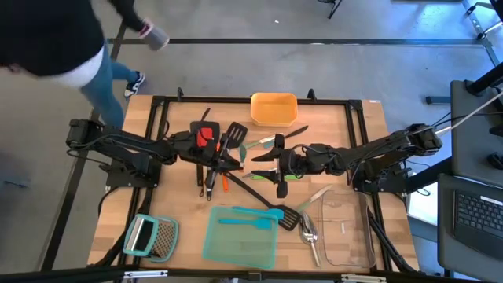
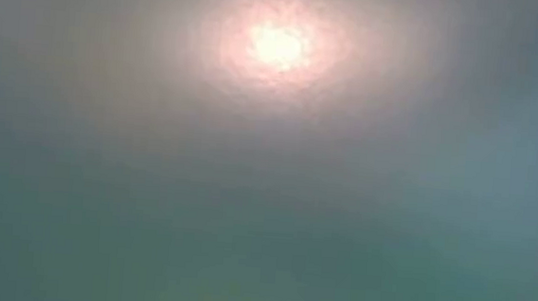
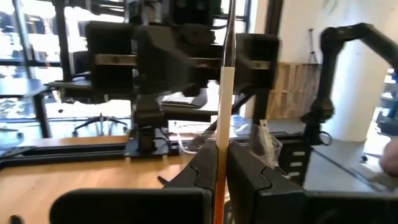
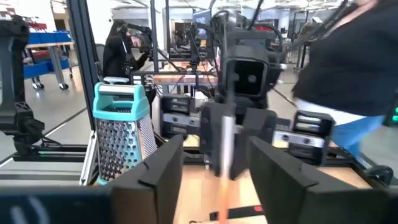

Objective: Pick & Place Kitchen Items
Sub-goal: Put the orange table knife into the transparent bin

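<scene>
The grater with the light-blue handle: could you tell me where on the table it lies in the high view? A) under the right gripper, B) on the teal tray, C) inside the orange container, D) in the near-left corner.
D: the grater lies on the table's near-left corner, apart from the teal tray to its right, far from the orange container and the right gripper.

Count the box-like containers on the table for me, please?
3. The orange container sits at the table's far edge, the teal container at the near edge with a teal spatula in it, and the clear container right of that.
</scene>
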You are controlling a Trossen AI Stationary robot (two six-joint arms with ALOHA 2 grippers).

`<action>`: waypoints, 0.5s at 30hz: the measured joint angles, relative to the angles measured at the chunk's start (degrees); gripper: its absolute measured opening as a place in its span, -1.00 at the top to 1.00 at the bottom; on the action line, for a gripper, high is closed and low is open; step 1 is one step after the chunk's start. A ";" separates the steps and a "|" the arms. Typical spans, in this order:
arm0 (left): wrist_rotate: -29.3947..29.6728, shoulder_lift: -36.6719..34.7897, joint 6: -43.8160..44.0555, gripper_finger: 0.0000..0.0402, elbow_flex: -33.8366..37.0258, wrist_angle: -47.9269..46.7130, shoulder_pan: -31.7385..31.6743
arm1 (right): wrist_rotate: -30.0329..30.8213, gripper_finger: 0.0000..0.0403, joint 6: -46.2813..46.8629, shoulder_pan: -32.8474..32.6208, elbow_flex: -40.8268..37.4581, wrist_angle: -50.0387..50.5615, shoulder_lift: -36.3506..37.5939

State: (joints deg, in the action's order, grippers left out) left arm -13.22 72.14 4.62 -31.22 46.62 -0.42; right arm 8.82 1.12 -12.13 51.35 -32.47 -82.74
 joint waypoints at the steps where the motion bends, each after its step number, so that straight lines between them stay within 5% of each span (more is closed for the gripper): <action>1: 0.16 0.02 -0.33 0.94 0.00 0.18 -0.01 | 0.00 0.05 -0.03 -0.03 0.00 -0.28 0.00; 15: 0.72 7.53 -0.08 0.94 -3.01 4.75 0.38 | 0.02 -0.03 0.58 0.01 0.00 -2.80 -1.79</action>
State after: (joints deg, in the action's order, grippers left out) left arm -12.50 79.67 4.53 -34.23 51.37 -0.03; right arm 8.83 1.70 -12.12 51.35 -35.27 -84.53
